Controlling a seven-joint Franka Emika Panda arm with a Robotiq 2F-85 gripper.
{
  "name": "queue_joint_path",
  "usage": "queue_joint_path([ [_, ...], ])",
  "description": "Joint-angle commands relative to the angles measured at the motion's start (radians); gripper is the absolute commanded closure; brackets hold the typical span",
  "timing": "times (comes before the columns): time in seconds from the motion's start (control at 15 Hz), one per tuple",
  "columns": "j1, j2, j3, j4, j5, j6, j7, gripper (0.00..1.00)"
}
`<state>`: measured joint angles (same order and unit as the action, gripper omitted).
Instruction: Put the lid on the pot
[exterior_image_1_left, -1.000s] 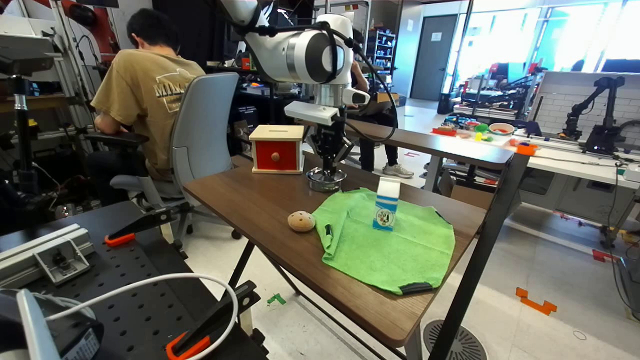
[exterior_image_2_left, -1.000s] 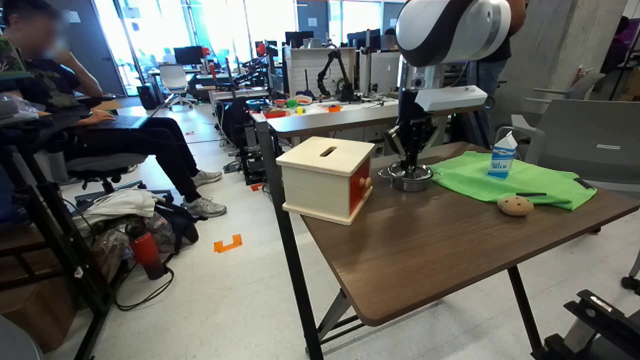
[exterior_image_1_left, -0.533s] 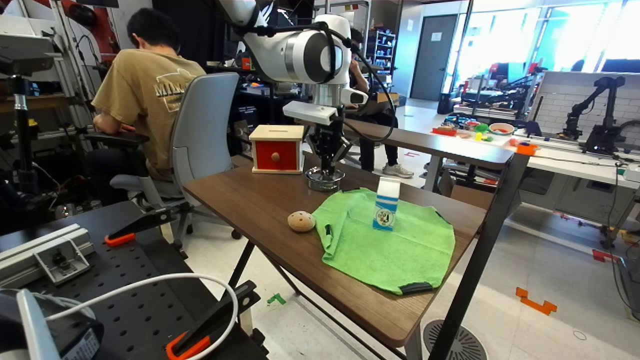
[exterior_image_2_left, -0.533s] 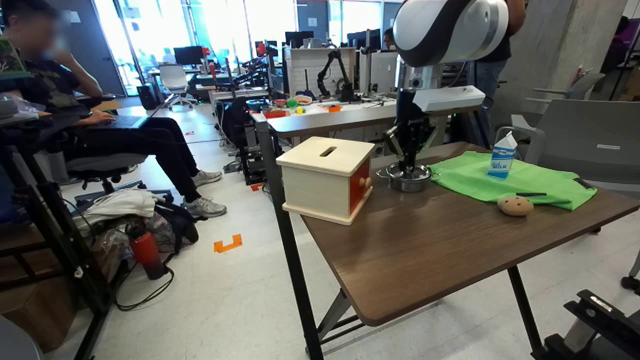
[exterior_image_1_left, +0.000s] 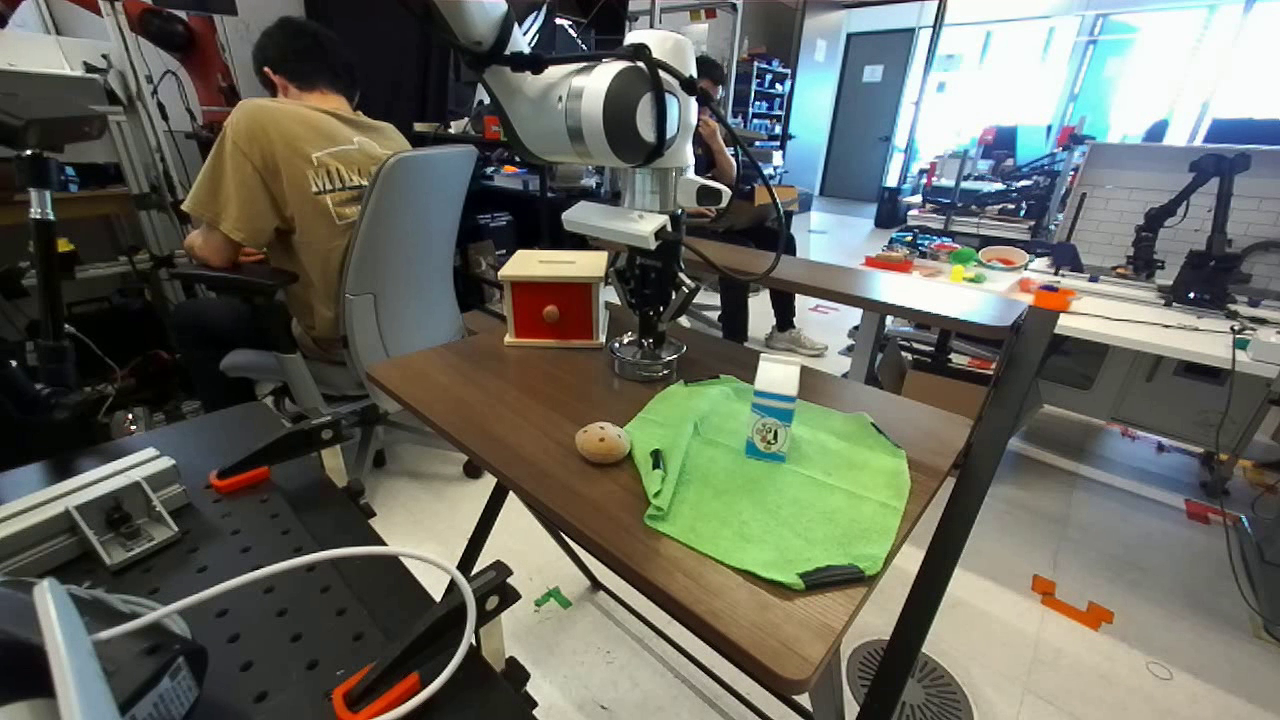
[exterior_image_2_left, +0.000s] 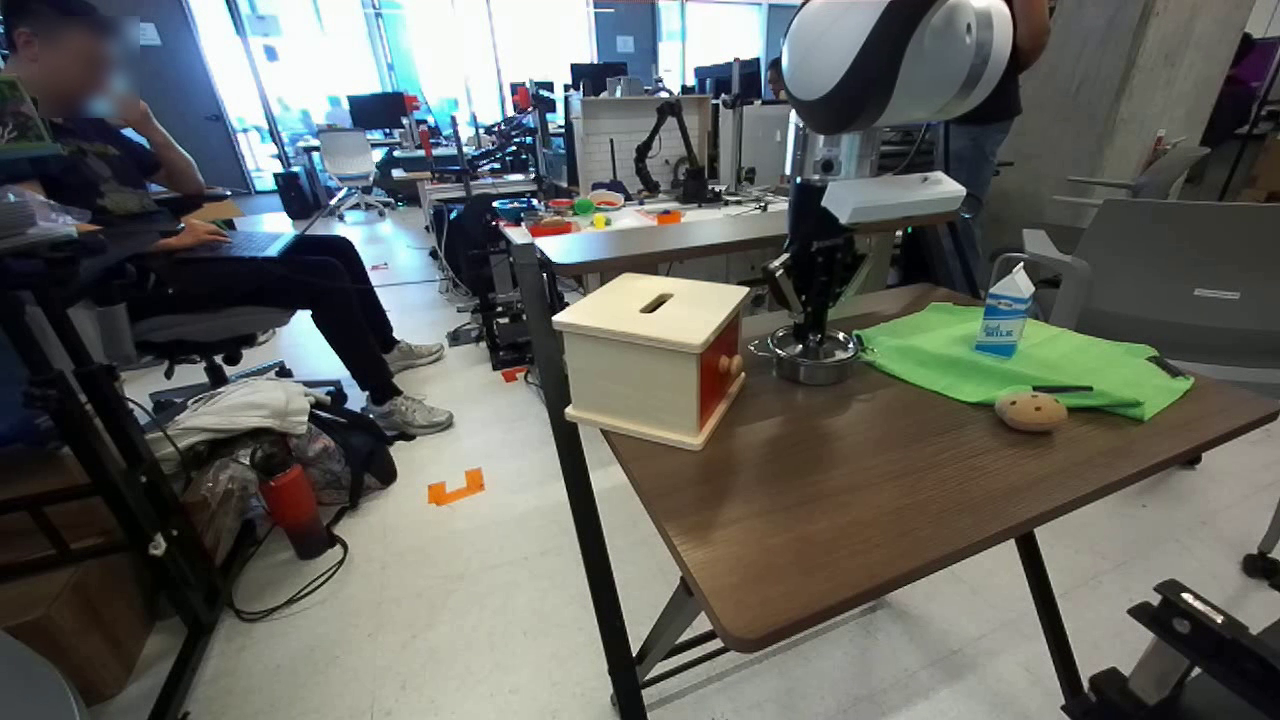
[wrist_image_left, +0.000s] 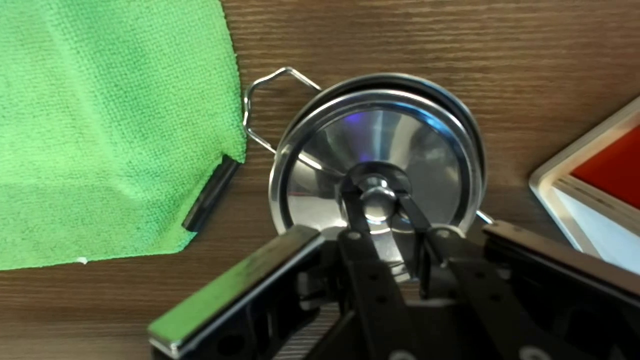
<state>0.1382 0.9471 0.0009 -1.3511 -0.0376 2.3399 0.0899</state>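
The silvery lid (wrist_image_left: 430, 180) lies over the mouth of the silvery pot (wrist_image_left: 395, 77) in the wrist view. It is off centre, leaving a dark crescent along the pot's far rim. Whether the lid is fully seated cannot be told. The pot also shows in both exterior views (exterior_image_1_left: 645, 370) (exterior_image_2_left: 815, 373), upright on the table, with wire handles. My gripper (wrist_image_left: 378, 196) points down from above, its fingers shut on the round knob of the lid. In both exterior views the gripper (exterior_image_1_left: 652, 335) (exterior_image_2_left: 812, 325) partly hides the lid.
A wooden box with a red front (exterior_image_1_left: 552, 312) stands close beside the pot. A green cloth (exterior_image_1_left: 780, 500) lies at the pot's other side, bearing a milk carton (exterior_image_1_left: 772, 410). A tan speckled lump (exterior_image_1_left: 602, 442) lies nearer the table's (exterior_image_2_left: 900, 500) edge.
The gripper, the lid and the pot have shifted together slightly to the left in both exterior views, towards the box. The other things on the table have not moved.
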Motion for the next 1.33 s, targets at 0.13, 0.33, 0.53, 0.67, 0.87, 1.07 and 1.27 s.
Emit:
queue_joint_path([
  [0.13, 0.015, 0.011, -0.011, 0.026, -0.017, -0.027, 0.019, 0.95],
  [0.33, 0.016, 0.009, -0.011, 0.023, -0.017, -0.028, 0.020, 0.95],
  [0.53, 0.015, 0.006, -0.011, 0.019, -0.017, -0.032, 0.018, 0.95],
  [0.67, 0.014, 0.004, -0.011, 0.017, -0.017, -0.035, 0.017, 0.95],
  [0.87, 0.014, 0.001, -0.011, 0.013, -0.017, -0.046, 0.017, 0.95],
  [1.07, 0.008, -0.002, -0.003, 0.009, -0.010, -0.058, 0.009, 0.54],
  [1.27, -0.011, -0.013, 0.020, 0.008, 0.012, -0.103, -0.014, 0.34],
])
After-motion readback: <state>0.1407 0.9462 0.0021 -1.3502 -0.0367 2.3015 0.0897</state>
